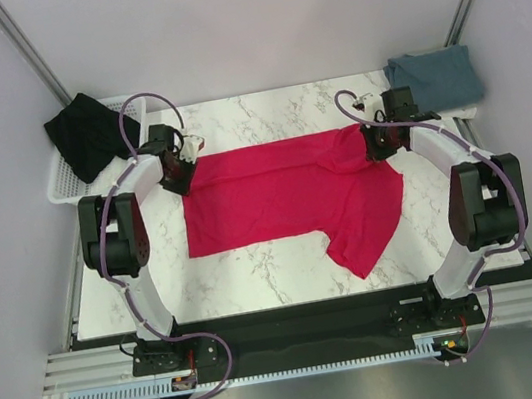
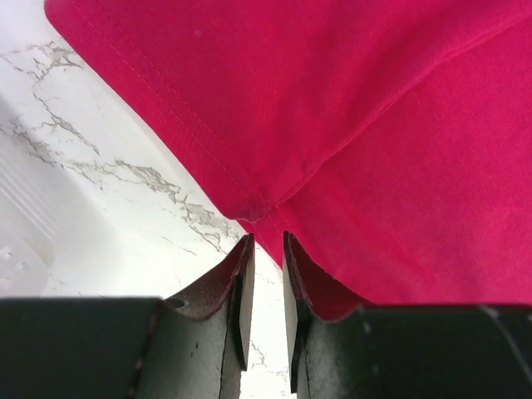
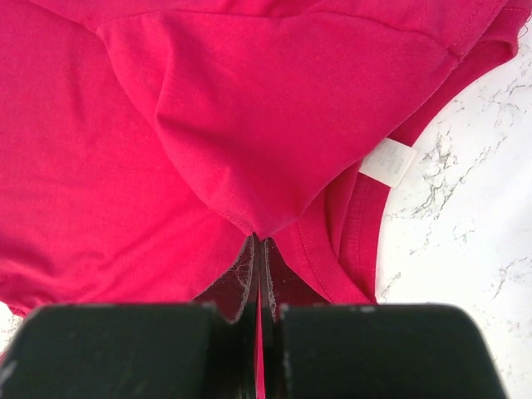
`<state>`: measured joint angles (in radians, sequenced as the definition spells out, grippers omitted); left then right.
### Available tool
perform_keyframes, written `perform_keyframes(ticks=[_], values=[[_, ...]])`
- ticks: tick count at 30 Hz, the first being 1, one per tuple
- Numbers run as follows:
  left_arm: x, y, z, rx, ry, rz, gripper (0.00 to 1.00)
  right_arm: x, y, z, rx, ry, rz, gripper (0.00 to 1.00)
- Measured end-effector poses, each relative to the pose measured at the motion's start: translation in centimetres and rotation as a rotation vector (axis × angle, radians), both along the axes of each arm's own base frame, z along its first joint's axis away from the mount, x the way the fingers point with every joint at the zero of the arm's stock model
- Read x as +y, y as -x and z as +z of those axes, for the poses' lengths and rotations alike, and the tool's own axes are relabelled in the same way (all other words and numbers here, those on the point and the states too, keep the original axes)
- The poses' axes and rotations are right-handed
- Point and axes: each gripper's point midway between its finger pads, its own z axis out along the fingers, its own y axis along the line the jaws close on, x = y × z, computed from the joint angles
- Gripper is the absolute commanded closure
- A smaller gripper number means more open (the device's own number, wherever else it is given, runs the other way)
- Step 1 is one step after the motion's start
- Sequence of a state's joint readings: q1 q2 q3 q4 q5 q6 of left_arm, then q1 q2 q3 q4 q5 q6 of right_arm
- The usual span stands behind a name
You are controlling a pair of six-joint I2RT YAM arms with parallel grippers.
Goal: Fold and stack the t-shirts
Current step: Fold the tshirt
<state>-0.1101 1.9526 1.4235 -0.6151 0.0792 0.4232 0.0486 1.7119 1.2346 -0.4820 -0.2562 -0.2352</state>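
Crimson t-shirt [image 1: 286, 196] lies spread on the counter [image 1: 259, 282] between your outstretched arms. Your left fingers [image 2: 235, 287] stand slightly apart at its corner; your right fingers [image 3: 237, 287] pinch a fold near the collar.

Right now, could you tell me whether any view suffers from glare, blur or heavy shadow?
Top external: even light, soft shadows, the red t-shirt sharp. Left wrist: the marble table nearly washes out at left; the left gripper is dark. Right wrist: saturated red fills the frame; the label slightly soft.
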Motion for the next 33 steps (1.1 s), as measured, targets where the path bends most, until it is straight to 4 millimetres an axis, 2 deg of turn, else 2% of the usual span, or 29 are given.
perform_keyframes(ticks=[6,7,8,14,16,20,24,28,31,33], values=[[0.6,0.0,0.0,0.001,0.000,0.015,0.73,0.0,-0.1,-0.2,0.001,0.002,-0.002,1.00],[0.6,0.0,0.1,-0.001,0.000,0.016,0.61,0.0,-0.1,-0.2,0.001,0.002,-0.002,1.00],[0.7,0.1,0.3,-0.004,0.000,0.016,0.61,0.0,-0.1,-0.2,0.000,0.002,-0.002,1.00],[0.4,-0.4,3.8,-0.068,0.026,0.042,0.60,0.0,-0.4,0.0,-0.008,0.001,-0.002,1.00],[-0.2,-1.1,5.0,-0.096,0.045,0.041,0.60,0.0,-0.4,0.1,-0.009,0.000,-0.004,1.00],[-2.0,-1.5,5.9,-0.108,0.080,0.022,0.60,0.0,-0.5,0.1,-0.012,0.000,-0.004,1.00],[-5.4,-1.0,5.2,-0.071,0.118,-0.027,0.60,0.0,-1.2,0.1,-0.015,-0.001,-0.006,1.00],[-9.1,0.4,3.0,0.012,0.151,-0.088,0.60,0.0,-3.5,-0.5,-0.023,0.001,-0.020,1.00],[-10.6,2.0,1.6,0.076,0.165,-0.113,0.60,-0.1,-5.7,-1.4,-0.025,0.000,-0.040,1.00],[-10.9,3.0,0.9,0.104,0.168,-0.117,0.60,-0.4,-7.1,-2.0,-0.025,0.001,-0.055,1.00]])
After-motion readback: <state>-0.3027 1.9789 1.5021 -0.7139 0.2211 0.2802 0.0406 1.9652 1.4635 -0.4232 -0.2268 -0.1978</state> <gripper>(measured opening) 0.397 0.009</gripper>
